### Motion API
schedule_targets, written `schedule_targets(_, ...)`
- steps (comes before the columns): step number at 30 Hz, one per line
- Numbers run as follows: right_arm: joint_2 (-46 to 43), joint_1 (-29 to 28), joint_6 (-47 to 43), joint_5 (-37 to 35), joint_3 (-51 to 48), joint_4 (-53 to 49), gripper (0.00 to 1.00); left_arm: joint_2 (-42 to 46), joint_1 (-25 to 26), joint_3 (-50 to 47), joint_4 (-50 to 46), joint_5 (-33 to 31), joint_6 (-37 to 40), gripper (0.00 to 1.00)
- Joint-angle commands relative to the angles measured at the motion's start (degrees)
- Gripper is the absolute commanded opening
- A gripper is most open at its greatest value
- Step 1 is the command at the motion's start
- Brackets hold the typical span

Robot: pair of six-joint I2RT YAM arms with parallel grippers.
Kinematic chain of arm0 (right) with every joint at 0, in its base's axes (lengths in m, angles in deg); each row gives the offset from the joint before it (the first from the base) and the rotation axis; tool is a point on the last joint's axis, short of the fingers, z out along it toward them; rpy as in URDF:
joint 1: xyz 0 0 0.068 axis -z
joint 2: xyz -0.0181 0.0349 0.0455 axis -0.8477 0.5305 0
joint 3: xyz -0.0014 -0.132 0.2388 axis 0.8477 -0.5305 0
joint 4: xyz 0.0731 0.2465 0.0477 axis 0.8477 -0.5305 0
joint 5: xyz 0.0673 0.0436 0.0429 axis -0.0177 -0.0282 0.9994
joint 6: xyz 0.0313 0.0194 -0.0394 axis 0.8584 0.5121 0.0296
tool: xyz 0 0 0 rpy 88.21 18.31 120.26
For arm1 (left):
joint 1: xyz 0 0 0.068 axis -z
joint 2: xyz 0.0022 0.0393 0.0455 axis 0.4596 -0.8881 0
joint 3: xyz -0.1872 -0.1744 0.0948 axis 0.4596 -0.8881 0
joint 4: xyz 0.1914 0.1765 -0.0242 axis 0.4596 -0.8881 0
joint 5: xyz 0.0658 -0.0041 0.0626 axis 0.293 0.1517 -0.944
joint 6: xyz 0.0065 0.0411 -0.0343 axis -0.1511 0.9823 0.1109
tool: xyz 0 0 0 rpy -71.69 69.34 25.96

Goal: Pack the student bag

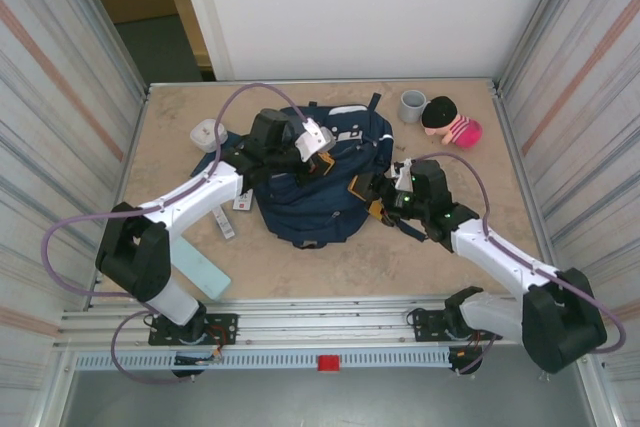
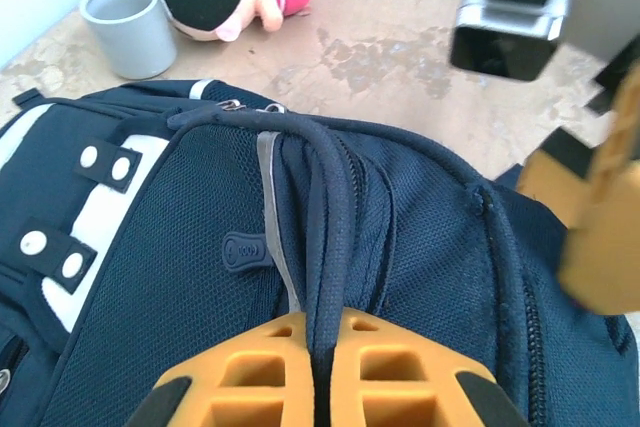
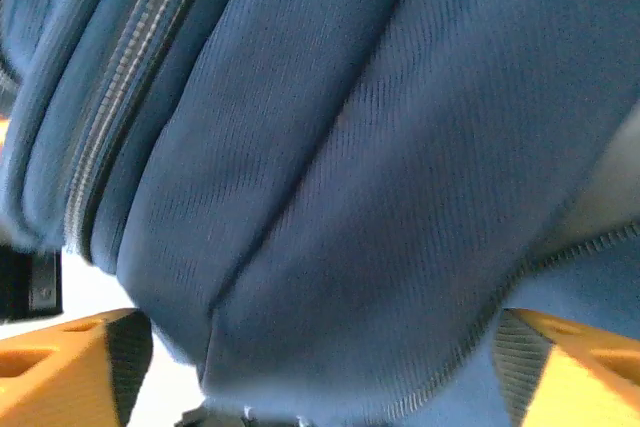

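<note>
The student bag (image 1: 312, 205) lies in the middle of the table (image 1: 350, 267), its white patch with dark dots turned towards the far edge; the left gripper (image 2: 322, 347) sits on top of the bag, jaws closed tight on the dark piped edge (image 2: 325, 197), which runs up between the orange fingers; the right gripper (image 1: 367, 197) is at the bag's right flank, its fingers spread wide with navy cloth bulging between them; whether the pads touch that cloth I cannot tell; a grey cup (image 1: 412, 106) and a plush doll (image 1: 450, 120) lie beyond the bag's far right corner; a white block (image 1: 207, 133) sits just left of the bag; a pale green card (image 1: 205, 272) lies near-left of it.
</note>
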Motion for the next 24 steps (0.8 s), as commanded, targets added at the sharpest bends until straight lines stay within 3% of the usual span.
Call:
schedule_targets(1, 2.3, -1.1, 6.3, -1.6, 1.0, 8.7, 0.74, 3.8, 0.1, -0.4, 7.0, 6.4, -3.1, 0.0)
schedule_targets(5, 4.2, -1.7, 7.6, -1.6, 1.9, 13.5, 0.21, 4.4, 0.2, -0.6, 5.5, 2.0, -6.2, 0.01)
schedule_targets(6, 4.2, -1.8, 7.5, -1.7, 2.2, 13.7, 0.07, 4.9, 0.4, -0.3, 4.1, -1.4, -7.6, 0.14)
schedule_targets(7, 3.9, -2.0, 7.2, -1.7, 2.6, 13.6, 0.04, 5.5, 0.5, 0.1, 2.4, -4.8, -9.2, 0.26)
schedule_targets(9, 3.6, -2.8, 5.9, -2.4, 3.7, 12.3, 0.0, 7.7, 0.5, 1.4, -2.7, -10.8, -12.2, 0.39)
schedule_targets(12, 3.3, -4.0, 4.8, -3.9, 5.0, 11.6, 0.0, 12.5, 1.1, 2.6, -11.6, -17.8, -18.7, 0.49)
schedule_targets(15, 3.5, -4.9, 4.4, -4.7, 5.9, 11.8, 0.0, 18.6, 3.4, 0.5, -18.2, -21.7, -26.9, 0.52)
schedule_targets(19, 4.1, -5.9, 3.3, -4.8, 8.0, 10.6, 0.0, 25.4, 11.1, -5.7, -23.0, -27.4, -40.0, 0.52)
schedule_targets(24, 4.6, -7.0, 2.5, -4.2, 10.0, 8.7, 0.0, 27.5, 18.3, -10.6, -25.1, -33.7, -54.3, 0.52)
